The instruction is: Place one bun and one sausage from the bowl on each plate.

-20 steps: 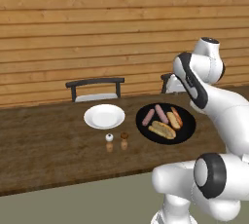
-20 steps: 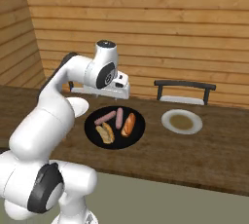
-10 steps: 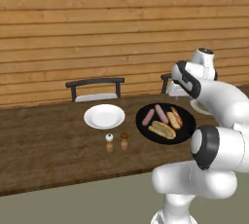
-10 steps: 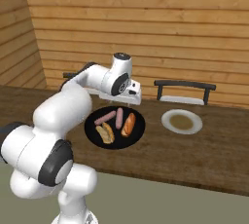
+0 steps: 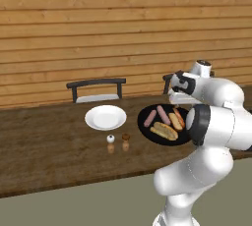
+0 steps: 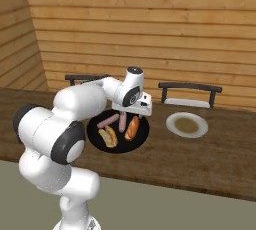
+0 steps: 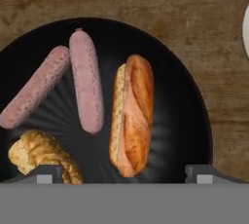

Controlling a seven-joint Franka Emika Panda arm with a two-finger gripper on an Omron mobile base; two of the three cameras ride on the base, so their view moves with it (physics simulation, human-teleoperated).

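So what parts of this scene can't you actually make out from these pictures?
- Right side of the bowl, left base view: hidden by the arm.
- Second bun, hand view: cut off at the bottom.
- Second plate, hand view: just a sliver at the right edge.
- Two small shakers, left base view: too small to identify.

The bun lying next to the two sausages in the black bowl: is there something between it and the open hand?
Nothing visible. The hand hovers open over the bowl, and the bun lies uncovered, apart from the sausages.
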